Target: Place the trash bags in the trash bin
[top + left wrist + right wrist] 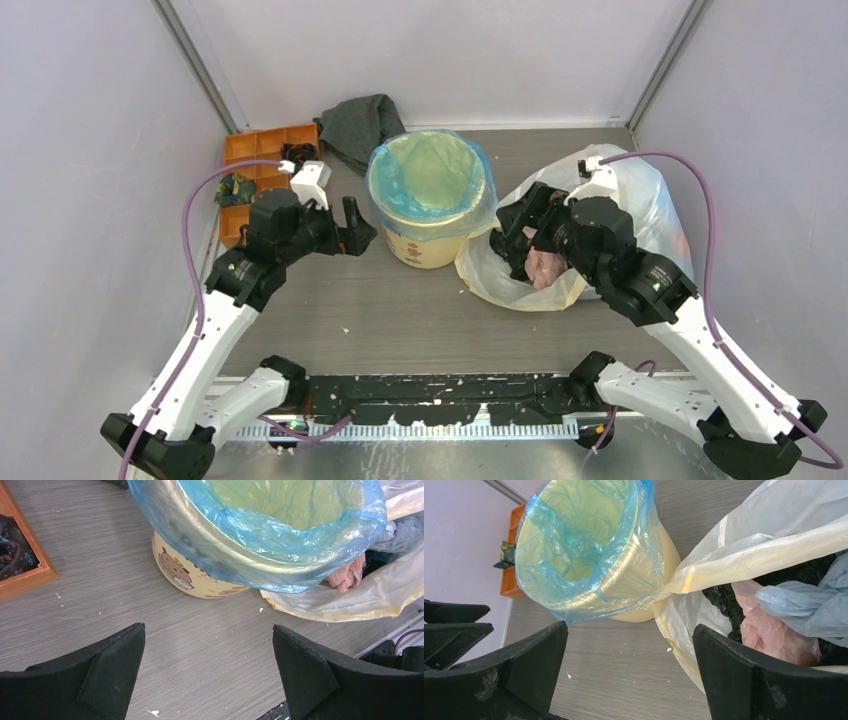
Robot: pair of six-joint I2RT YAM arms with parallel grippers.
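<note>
The cream-yellow trash bin [430, 240] stands mid-table, lined with the light-blue trash bag [430, 175], whose edge is folded over the rim. Both show in the left wrist view, bin [192, 575] and bag [280, 545], and in the right wrist view, bin [644, 611] and bag [584, 555]. My left gripper [352, 228] is open and empty, just left of the bin; its view shows bare table between the fingers [115, 665]. My right gripper [515, 225] is open and empty, above the left part of the whitish sack's open mouth.
A whitish-clear sack with yellow patches [640, 210] lies right of the bin, holding pink, black and pale-blue bags [774, 630]. An orange compartment tray [262, 155] sits at the back left, a dark grey cloth [362, 128] behind the bin. Walls enclose three sides.
</note>
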